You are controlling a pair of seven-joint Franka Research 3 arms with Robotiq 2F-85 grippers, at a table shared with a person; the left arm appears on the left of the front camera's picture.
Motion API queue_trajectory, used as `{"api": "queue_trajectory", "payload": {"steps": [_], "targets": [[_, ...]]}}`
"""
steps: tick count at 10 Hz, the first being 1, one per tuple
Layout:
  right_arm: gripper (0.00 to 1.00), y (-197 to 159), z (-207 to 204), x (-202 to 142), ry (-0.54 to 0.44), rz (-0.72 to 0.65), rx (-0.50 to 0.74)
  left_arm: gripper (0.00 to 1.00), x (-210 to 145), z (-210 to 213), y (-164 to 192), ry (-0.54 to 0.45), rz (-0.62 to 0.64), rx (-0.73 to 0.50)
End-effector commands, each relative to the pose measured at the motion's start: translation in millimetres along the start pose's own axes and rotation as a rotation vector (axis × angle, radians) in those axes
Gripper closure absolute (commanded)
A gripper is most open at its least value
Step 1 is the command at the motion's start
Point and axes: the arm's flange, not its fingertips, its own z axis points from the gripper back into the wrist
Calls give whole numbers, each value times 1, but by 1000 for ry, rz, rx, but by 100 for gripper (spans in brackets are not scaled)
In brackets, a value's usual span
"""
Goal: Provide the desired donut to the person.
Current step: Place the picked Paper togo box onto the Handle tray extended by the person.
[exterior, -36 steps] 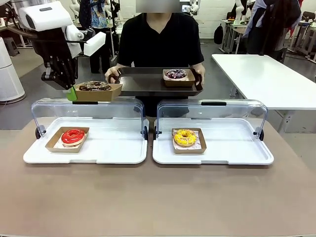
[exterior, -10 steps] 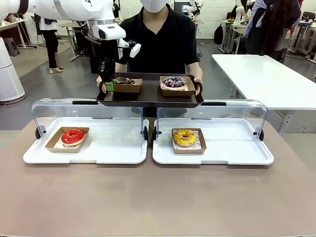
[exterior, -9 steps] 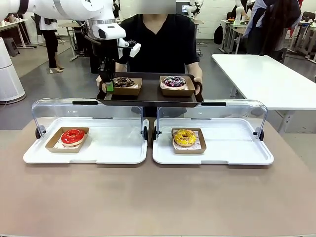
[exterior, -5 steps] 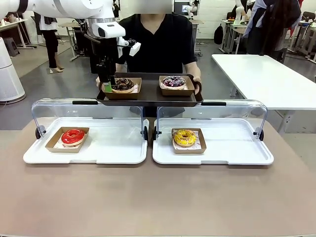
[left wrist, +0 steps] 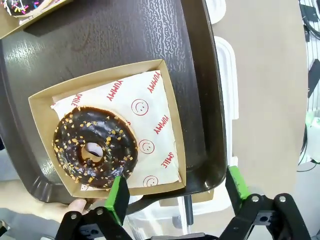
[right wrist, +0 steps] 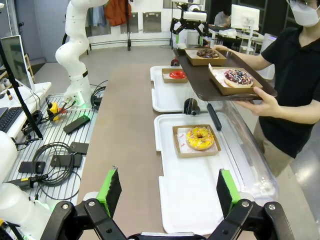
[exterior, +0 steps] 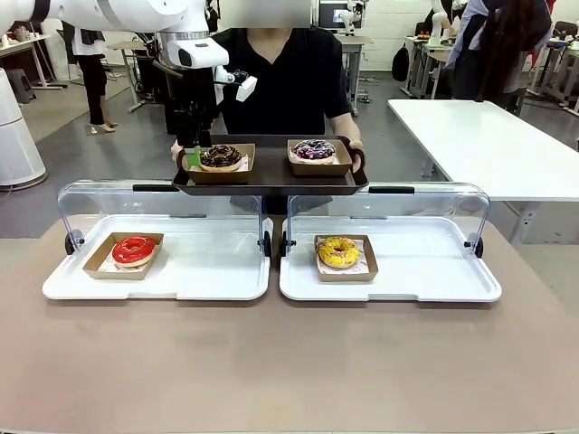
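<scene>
— While the person (exterior: 288, 77) holds the dark tray (exterior: 269, 177) level at the far side of the table, what sits on it?

— Two cardboard boxes. The chocolate donut (left wrist: 95, 146) with nut crumbs lies in its box (left wrist: 170, 112) on a printed paper liner, at my left end of the tray. The sprinkled donut (exterior: 314, 149) is in the second box (exterior: 317, 166) at the other end, well apart from the first.

— And your jaws?

— My left gripper (left wrist: 176, 194) is spread wide and holds nothing. One green pad (left wrist: 119, 196) hangs over the box's edge just beside the chocolate donut, the other is past the tray's rim. My right gripper (right wrist: 169, 195) is also apart and empty, high over the table.

— What is in the cases on the table?

— Two white display trays with clear lids tipped back. The left case (exterior: 190, 280) has a red donut (exterior: 134, 250) in a box at its left end; the rest of its floor is bare. The right case (exterior: 425, 276) has a yellow donut (exterior: 338, 252) in a box toward its left side.

— Room to move?

— The chocolate donut's box sits close to the tray's corner, and a fingertip of the person's hand (left wrist: 80, 205) shows under the rim there. The brown tabletop (exterior: 289, 362) on my side is open.
</scene>
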Motion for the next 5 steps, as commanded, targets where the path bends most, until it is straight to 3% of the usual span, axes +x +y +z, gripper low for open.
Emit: {"api": "queue_trajectory", "payload": {"steps": [1, 3, 5], "targets": [[0, 0, 0, 0, -6, 1, 2, 0, -2, 7, 3, 9, -2, -14], [0, 0, 0, 0, -6, 1, 2, 0, -7, 9, -8, 2, 1, -20], [0, 0, 0, 0, -6, 1, 2, 0, -39, 22, -52, -24, -57, -11]]}}
